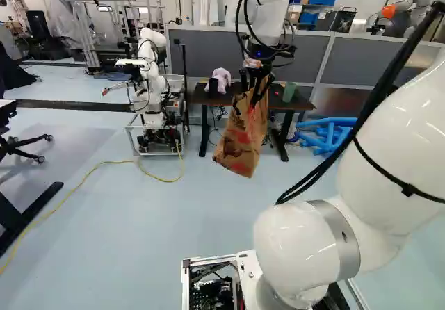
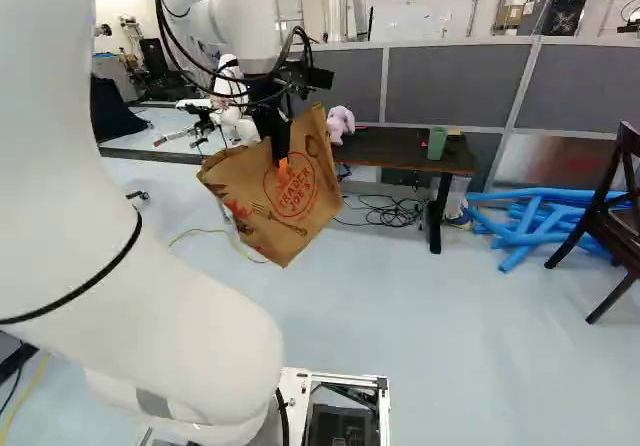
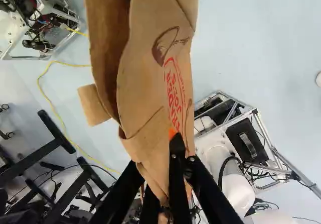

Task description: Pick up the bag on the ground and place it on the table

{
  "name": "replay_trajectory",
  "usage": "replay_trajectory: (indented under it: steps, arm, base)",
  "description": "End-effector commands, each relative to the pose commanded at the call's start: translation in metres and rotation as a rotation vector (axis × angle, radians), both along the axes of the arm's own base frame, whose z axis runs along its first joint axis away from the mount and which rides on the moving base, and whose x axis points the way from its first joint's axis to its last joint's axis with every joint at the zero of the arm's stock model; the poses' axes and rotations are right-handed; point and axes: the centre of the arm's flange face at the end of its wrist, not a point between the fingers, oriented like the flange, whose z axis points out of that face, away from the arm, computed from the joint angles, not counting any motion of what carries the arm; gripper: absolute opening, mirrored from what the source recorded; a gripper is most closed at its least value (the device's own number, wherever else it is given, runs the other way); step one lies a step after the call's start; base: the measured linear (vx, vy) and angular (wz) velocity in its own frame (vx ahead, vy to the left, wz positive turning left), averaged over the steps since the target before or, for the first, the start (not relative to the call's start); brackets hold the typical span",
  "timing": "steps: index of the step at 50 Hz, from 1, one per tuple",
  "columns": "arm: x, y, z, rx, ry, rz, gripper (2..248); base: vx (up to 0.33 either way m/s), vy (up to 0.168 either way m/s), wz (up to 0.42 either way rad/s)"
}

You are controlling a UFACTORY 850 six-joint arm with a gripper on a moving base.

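In the right base view the gripper (image 2: 283, 162) is shut on the upper part of the brown paper bag (image 2: 300, 201), which hangs tilted above the floor. The left base view shows the bag (image 1: 243, 140) ahead of the dark table (image 1: 299, 103), overlapping its front edge in that view. Seen from the wrist, the gripper (image 3: 175, 146) pinches the bag's crumpled paper (image 3: 150, 78), one orange pad just showing against it. On the table stand a pink plush toy (image 2: 340, 123) and a green cup (image 2: 437, 143).
Another robot (image 1: 151, 94) stands left of the table in the left base view. Blue tubes (image 2: 535, 216) lie on the floor right of the table, with a dark chair (image 2: 615, 216) in front of them, to the right. Cables lie under the table; a yellow cord (image 1: 90, 174) crosses the floor.
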Motion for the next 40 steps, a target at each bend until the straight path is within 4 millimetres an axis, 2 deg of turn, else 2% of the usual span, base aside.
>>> replay_trajectory:
  steps: [13,40]
  arm:
    - [0.0000,0.0000,0.0000,0.000,0.000,0.000,21]
    - [0.0000,0.0000,0.0000,0.000,0.000,0.000,21]
  base:
    - [0.130,-0.070,-0.023]
    - [0.148,-0.082,-0.217]
